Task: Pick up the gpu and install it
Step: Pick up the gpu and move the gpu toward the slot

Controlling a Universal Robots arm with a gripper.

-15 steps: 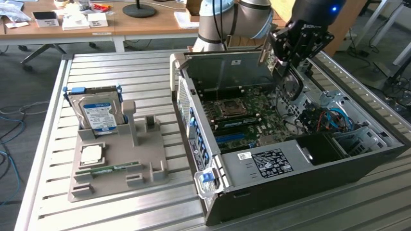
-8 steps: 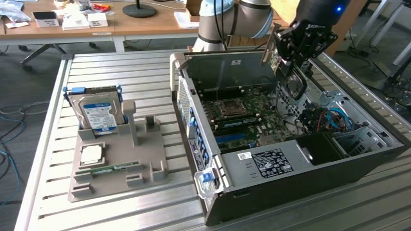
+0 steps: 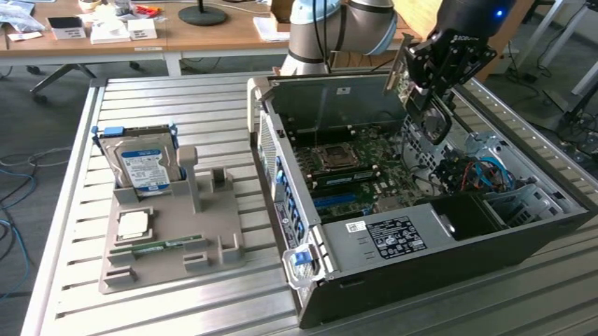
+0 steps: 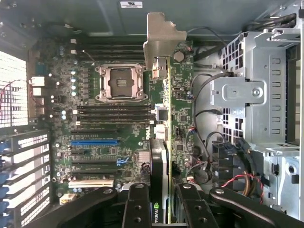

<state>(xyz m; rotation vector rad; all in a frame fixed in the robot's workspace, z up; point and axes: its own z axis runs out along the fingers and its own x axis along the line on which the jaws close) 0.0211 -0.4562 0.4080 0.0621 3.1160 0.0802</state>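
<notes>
The gpu (image 3: 407, 84) hangs over the open computer case (image 3: 449, 245), silver end bracket beside the case's back wall, with my gripper (image 3: 439, 70) shut on it. In the wrist view the gpu (image 4: 159, 142) appears edge-on between my fingers (image 4: 137, 204), its silver bracket (image 4: 164, 38) pointing away from the camera. Below it lies the green motherboard (image 4: 118, 118) with an empty processor socket (image 4: 119, 81) and a blue expansion slot (image 4: 95, 141). The card is above the board, not seated in any slot.
A grey parts holder (image 3: 168, 231) on the slatted table carries a silver hard drive (image 3: 145, 164), a processor chip (image 3: 134, 222) and a green memory stick (image 3: 159, 246). Inside the case, a metal drive cage (image 4: 251, 90) and loose cables (image 4: 237, 180) crowd one side.
</notes>
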